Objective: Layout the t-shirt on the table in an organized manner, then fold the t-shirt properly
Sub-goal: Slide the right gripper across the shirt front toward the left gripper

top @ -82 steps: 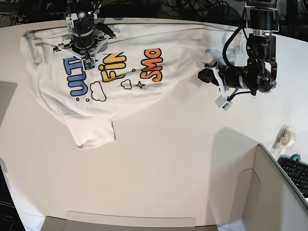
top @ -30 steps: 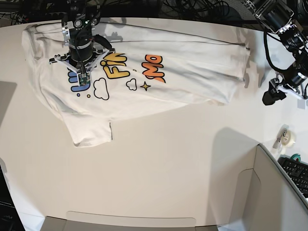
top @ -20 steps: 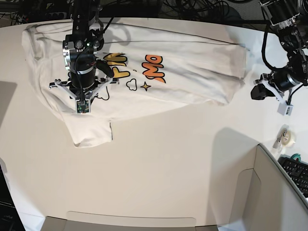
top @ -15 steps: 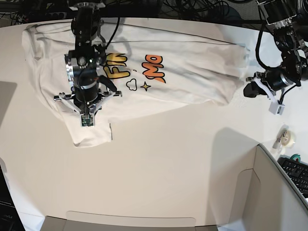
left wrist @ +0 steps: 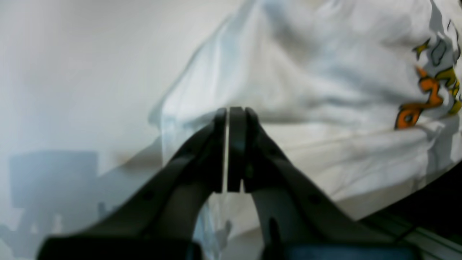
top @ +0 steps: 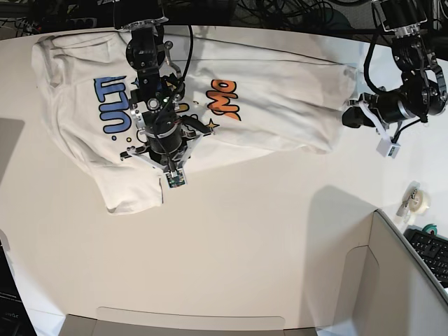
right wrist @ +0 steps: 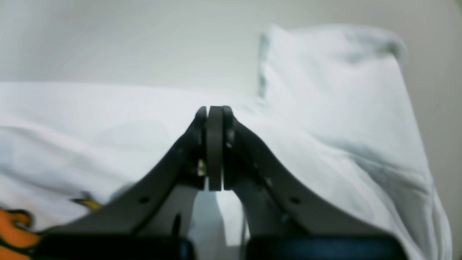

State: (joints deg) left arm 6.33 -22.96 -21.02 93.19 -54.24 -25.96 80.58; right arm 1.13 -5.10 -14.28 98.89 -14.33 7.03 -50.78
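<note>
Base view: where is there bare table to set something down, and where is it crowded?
Free: the wide table stretch below the t-shirt, running to the box panel. Crowded: the far strip, under the shirt, right gripper and left gripper; a tape roll sits right.

Bare table (top: 238,231) ahead of the t-shirt (top: 280,91); box panel (top: 371,280) blocks its corner.

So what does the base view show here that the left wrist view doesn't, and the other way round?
Only the base view shows the whole t-shirt spread across the table, its blue lettering, the right gripper over the shirt's lower edge, a tape roll and a keyboard. Only the left wrist view shows the left gripper up close, shut, with the shirt's edge right behind its tips; whether cloth is pinched I cannot tell. Both show the orange lettering and white tabletop.
</note>
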